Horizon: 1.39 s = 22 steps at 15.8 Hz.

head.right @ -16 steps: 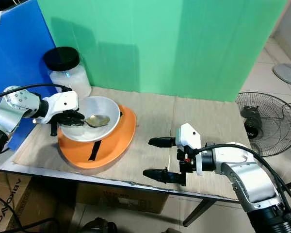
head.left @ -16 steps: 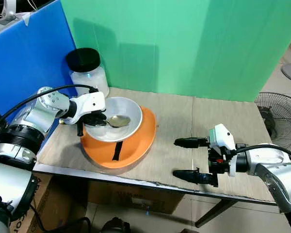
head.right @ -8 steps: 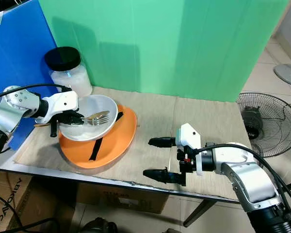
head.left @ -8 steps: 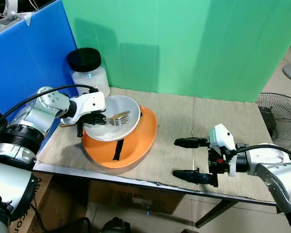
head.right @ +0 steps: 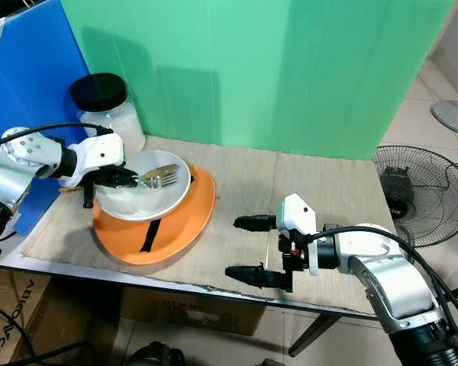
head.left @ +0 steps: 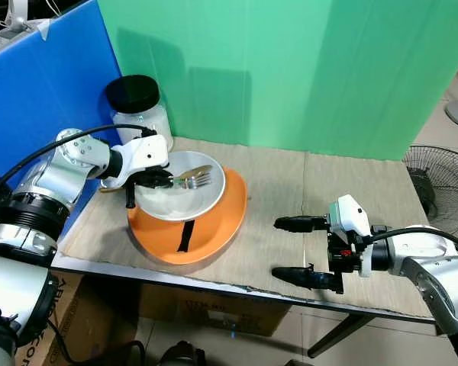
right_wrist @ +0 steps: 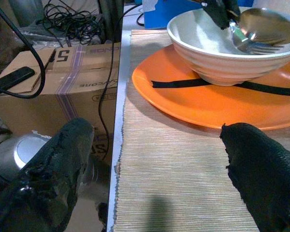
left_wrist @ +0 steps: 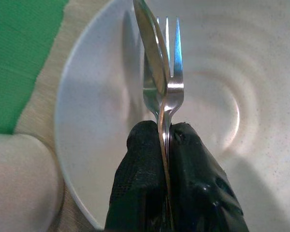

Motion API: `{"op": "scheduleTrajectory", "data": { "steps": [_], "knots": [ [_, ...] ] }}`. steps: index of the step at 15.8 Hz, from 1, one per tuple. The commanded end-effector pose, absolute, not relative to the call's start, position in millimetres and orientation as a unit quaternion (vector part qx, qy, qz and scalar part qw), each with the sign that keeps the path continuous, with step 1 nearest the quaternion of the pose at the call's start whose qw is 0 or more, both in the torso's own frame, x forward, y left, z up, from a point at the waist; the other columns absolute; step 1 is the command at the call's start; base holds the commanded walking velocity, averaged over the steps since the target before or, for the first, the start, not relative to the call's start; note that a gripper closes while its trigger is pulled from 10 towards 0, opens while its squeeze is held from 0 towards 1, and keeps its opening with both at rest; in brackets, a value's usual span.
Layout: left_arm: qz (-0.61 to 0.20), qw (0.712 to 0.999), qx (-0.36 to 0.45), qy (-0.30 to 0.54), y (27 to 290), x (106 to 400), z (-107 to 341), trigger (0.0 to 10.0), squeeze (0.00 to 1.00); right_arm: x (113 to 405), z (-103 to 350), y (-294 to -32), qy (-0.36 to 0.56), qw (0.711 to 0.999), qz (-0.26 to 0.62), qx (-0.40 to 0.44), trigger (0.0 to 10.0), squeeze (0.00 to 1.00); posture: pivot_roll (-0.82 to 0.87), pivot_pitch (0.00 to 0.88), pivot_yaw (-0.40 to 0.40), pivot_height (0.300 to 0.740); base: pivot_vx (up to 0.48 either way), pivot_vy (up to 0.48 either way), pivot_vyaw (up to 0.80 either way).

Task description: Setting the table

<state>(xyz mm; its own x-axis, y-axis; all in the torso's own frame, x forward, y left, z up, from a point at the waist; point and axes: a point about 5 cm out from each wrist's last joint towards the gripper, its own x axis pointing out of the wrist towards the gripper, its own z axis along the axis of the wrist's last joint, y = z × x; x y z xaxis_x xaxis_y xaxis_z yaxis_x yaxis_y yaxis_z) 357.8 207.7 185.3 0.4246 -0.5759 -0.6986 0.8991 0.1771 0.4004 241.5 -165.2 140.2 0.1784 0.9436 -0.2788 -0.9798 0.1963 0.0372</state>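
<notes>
The left claw (head.left: 154,180) is clamped on a spoon (left_wrist: 152,53) and a fork (left_wrist: 170,63) held together, their handles pinched between its two black fingers (left_wrist: 140,179). Both utensils hang over the white bowl (head.left: 185,210), with the tips pointing across its hollow (whether they touch the bowl's inside cannot be told). The bowl sits on an orange plate (head.left: 214,232), which lies on a woven mat (head.left: 275,191) on the bench (head.left: 237,287). A black strip (head.left: 185,235) lies on the plate's near side. A jar with a black lid (head.left: 133,103) stands just behind the bowl, by the blue panel (head.left: 38,99). The right claw (head.left: 296,248) hovers over the mat near the bench's front edge, well apart from the plate, its fingers spread wide and holding nothing.
</notes>
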Motion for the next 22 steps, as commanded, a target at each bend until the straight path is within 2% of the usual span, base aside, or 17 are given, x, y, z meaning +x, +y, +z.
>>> {"op": "scheduleTrajectory", "data": {
  "steps": [1, 2, 4, 5, 6, 7, 8, 9, 10, 16, 17, 19, 20, 21, 22],
  "knots": [
    [-0.49, 0.745, 0.413, 0.182, 209.7, 358.5, 194.7, 0.0, 0.0, 239.4, 142.2, -162.6, 0.117, 0.759, 0.635, -0.086, 10.0, 0.0, -0.07, 0.026, 0.073, 0.74, 0.0, 0.0, 0.0],
    [-0.492, 0.743, 0.413, 0.185, 209.8, 357.4, 193.0, 1.5, 0.0, 239.2, 142.0, -162.6, 0.117, 0.758, 0.635, -0.086, 10.0, 0.0, -0.07, 0.024, 0.072, 0.74, 0.0, 0.0, 0.0],
    [-0.484, 0.749, 0.411, 0.189, 209.5, 357.8, 189.8, 10.0, 0.0, 239.3, 142.0, -162.5, 0.117, 0.758, 0.636, -0.087, 10.0, 0.0, -0.07, 0.024, 0.072, 0.74, 0.0, 0.0, 0.0],
    [-0.486, 0.756, 0.392, 0.194, 208.1, 358.5, 190.3, 10.0, 0.0, 239.3, 141.8, -162.5, 0.117, 0.758, 0.636, -0.088, 10.0, 0.0, -0.07, 0.02, 0.073, 0.74, 0.0, 0.0, 0.0],
    [-0.487, 0.761, 0.382, 0.195, 207.1, 359.3, 191.9, 10.0, 0.22, 239.3, 141.6, -162.6, 0.117, 0.758, 0.636, -0.089, 10.0, 0.0, -0.07, 0.02, 0.072, 0.74, 0.0, 0.0, 0.0],
    [-0.481, 0.763, 0.388, 0.188, 206.3, 360.6, 193.6, 10.0, 1.0, 239.1, 141.1, -162.5, 0.118, 0.757, 0.636, -0.09, 10.0, 0.0, -0.07, 0.019, 0.072, 0.74, 0.0, 0.0, 0.0],
    [-0.474, 0.762, 0.4, 0.185, 206.4, 361.5, 194.0, 10.0, 1.0, 239.0, 140.9, -162.5, 0.118, 0.757, 0.636, -0.09, 10.0, 0.0, -0.07, 0.019, 0.072, 0.74, 0.0, 0.0, 0.0],
    [-0.473, 0.759, 0.408, 0.185, 206.7, 361.6, 193.4, 10.0, 0.44, 238.9, 140.8, -162.4, 0.119, 0.757, 0.636, -0.09, 10.0, 0.0, -0.07, 0.019, 0.073, 0.74, 0.0, 0.0, 0.0],
    [-0.47, 0.76, 0.408, 0.185, 207.1, 362.0, 192.9, 10.0, 0.0, 239.0, 140.8, -162.4, 0.119, 0.757, 0.636, -0.09, 10.0, 0.0, -0.07, 0.02, 0.073, 0.74, 0.0, 0.0, 0.0],
    [-0.486, 0.757, 0.388, 0.201, 206.7, 358.1, 189.2, 10.0, 0.0, 238.8, 140.3, -161.8, 0.119, 0.756, 0.637, -0.089, 10.0, 0.0, -0.07, 0.029, 0.071, 0.74, 0.0, 0.0, 0.0],
    [-0.497, 0.757, 0.372, 0.207, 204.9, 356.5, 188.4, 10.0, 1.0, 238.9, 140.2, -161.7, 0.12, 0.756, 0.637, -0.089, 10.0, 0.0, -0.07, 0.029, 0.071, 0.74, 0.0, 0.0, 0.0],
    [-0.503, 0.747, 0.382, 0.21, 204.4, 354.5, 186.9, 10.0, 1.0, 238.9, 140.4, -161.7, 0.12, 0.756, 0.638, -0.089, 10.0, 0.0, -0.07, 0.03, 0.07, 0.74, 0.0, 0.0, 0.0],
    [-0.504, 0.739, 0.391, 0.215, 205.9, 353.2, 185.2, 10.0, 0.97, 238.8, 140.3, -161.7, 0.12, 0.756, 0.638, -0.089, 10.0, 0.0, -0.07, 0.031, 0.07, 0.74, 0.0, 0.0, 0.0],
    [-0.505, 0.734, 0.394, 0.225, 208.9, 352.1, 183.6, 10.0, 0.0, 238.8, 140.3, -161.8, 0.12, 0.756, 0.638, -0.089, 10.0, 0.0, -0.07, 0.031, 0.069, 0.74, 0.0, 0.0, 0.0],
    [-0.509, 0.728, 0.395, 0.235, 211.8, 350.3, 182.8, 10.0, 0.0, 238.8, 140.4, -162.0, 0.121, 0.756, 0.637, -0.09, 10.0, 0.0, -0.07, 0.031, 0.069, 0.74, 0.0, 0.0, 0.0]
  ]
}}
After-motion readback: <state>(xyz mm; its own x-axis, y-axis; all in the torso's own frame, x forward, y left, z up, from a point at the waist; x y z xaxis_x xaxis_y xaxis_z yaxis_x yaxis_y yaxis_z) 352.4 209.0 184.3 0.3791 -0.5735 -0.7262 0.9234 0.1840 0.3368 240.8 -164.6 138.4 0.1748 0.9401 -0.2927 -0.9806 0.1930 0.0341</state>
